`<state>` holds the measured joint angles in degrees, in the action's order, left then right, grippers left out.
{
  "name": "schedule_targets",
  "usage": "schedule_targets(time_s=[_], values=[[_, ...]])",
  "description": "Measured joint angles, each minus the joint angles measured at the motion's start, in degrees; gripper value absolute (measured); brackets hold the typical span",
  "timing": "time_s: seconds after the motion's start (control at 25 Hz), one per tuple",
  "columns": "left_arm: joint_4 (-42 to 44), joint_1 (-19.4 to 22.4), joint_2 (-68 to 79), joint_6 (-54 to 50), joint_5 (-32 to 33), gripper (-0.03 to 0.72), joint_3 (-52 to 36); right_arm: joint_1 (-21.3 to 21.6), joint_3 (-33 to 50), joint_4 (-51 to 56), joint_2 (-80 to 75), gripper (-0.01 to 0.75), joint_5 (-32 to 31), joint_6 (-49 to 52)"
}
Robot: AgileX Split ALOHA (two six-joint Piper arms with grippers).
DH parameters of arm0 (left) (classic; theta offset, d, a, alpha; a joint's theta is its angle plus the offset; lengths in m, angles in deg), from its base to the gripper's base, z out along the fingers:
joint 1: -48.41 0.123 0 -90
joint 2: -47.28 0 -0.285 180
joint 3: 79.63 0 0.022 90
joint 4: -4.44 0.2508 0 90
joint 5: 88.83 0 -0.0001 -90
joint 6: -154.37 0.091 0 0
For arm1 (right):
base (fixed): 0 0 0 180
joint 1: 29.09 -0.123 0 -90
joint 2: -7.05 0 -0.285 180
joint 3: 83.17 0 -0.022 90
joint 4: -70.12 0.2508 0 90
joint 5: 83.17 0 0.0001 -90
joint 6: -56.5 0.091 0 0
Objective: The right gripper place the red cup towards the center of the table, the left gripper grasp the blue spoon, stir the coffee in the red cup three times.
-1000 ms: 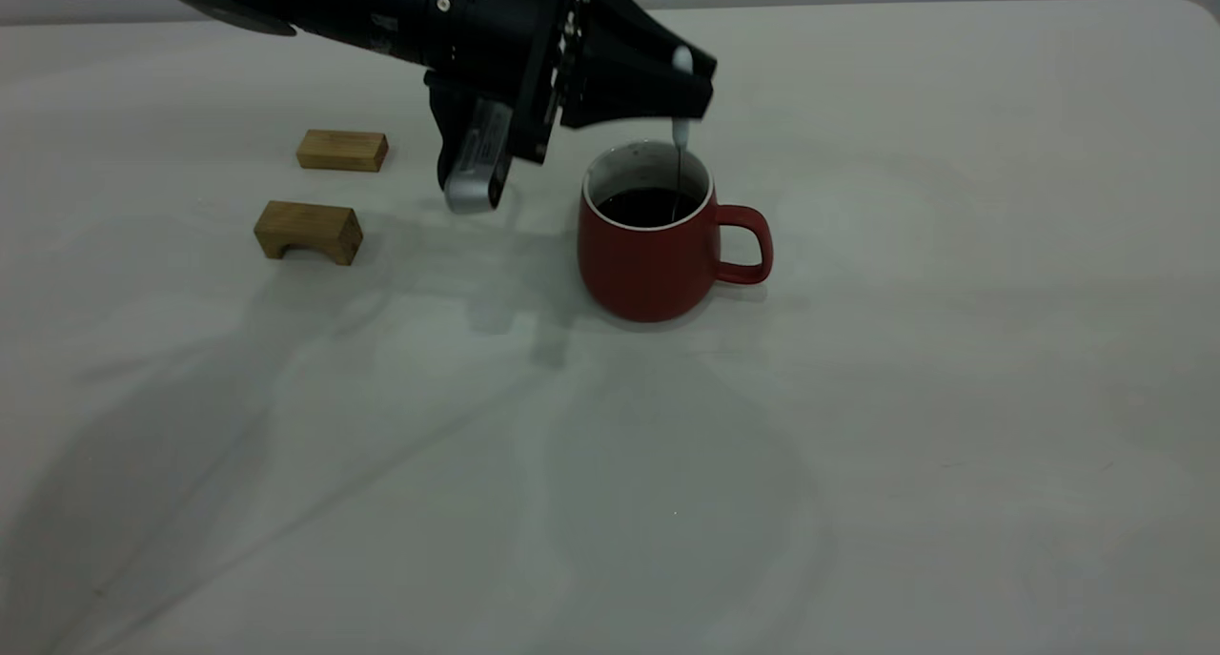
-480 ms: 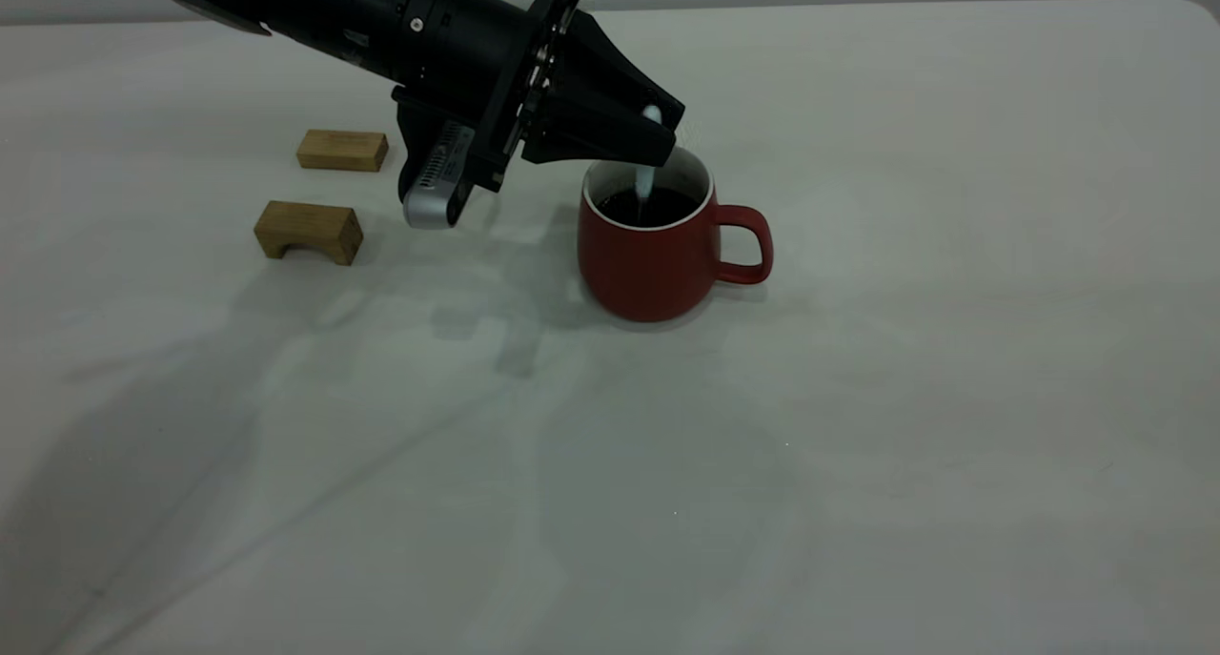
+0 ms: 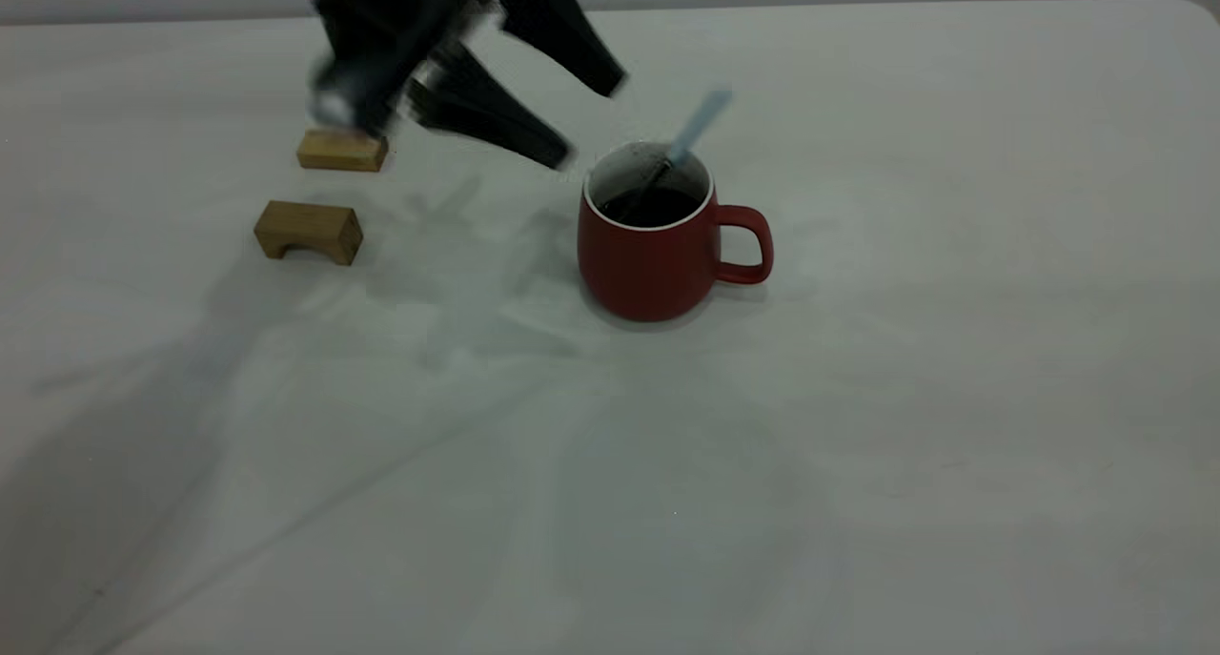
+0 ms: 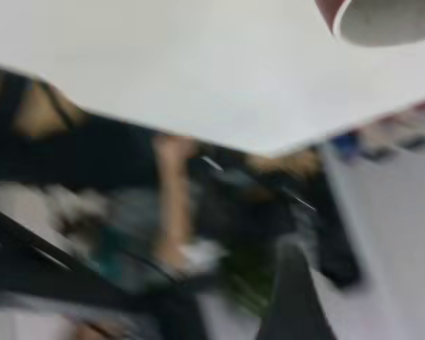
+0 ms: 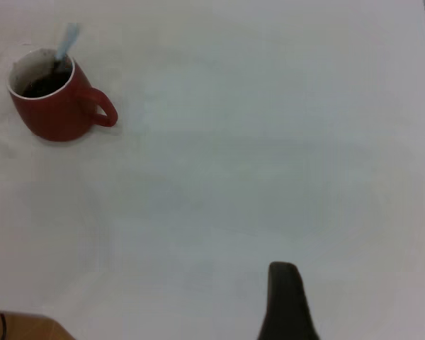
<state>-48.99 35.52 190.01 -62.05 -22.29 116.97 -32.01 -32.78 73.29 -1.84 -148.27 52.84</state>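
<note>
The red cup [image 3: 648, 264] stands upright near the middle of the table [image 3: 905, 426], its handle pointing right and dark coffee [image 3: 653, 207] inside. The blue spoon [image 3: 701, 121] rests in the cup, bowl in the coffee and pale handle leaning out over the far right rim. My left gripper [image 3: 589, 124] hangs open and blurred just up-left of the cup, holding nothing. In the left wrist view the cup rim [image 4: 382, 18] shows at a corner. The right wrist view shows the cup [image 5: 53, 113] and spoon [image 5: 67, 39] far off, and only a dark part of my right gripper [image 5: 283, 301].
Two wooden blocks lie left of the cup: a flat one [image 3: 341, 150] farther back, partly behind the left arm, and an arched one [image 3: 307, 231] nearer. Wide bare tabletop lies to the front and right of the cup.
My left gripper has opened, let go of the spoon and pulled back up and to the left. The spoon now leans by itself in the cup, handle tipped right.
</note>
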Motion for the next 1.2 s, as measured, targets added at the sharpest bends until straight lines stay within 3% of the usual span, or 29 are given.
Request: schedule_targets(time_s=[0.32, 0.44, 0.72, 0.92, 1.04, 1.2], values=[[32.1, 0.1, -16.9, 0.2, 0.3, 0.491, 3.1, 0.0, 0.0, 0.0, 0.0, 0.582, 0.0, 0.0], [42.0, 0.2, -25.5, 5.8, 0.3, 0.473, 3.1, 0.0, 0.0, 0.0, 0.0, 0.582, 0.0, 0.0], [50.6, 0.2, -45.8, 24.6, 0.3, 0.461, 3.1, 0.0, 0.0, 0.0, 0.0, 0.582, 0.0, 0.0], [51.0, 0.2, -54.8, 29.3, 0.3, 0.461, 2.3, 0.0, 0.0, 0.0, 0.0, 0.582, 0.0, 0.0], [51.1, 0.2, -58.5, 31.3, 0.3, 0.461, -3.3, 0.0, 0.0, 0.0, 0.0, 0.582, 0.0, 0.0], [51.1, 0.2, -66.7, 34.0, 0.3, 0.461, -17.6, 0.0, 0.0, 0.0, 0.0, 0.582, 0.0, 0.0]])
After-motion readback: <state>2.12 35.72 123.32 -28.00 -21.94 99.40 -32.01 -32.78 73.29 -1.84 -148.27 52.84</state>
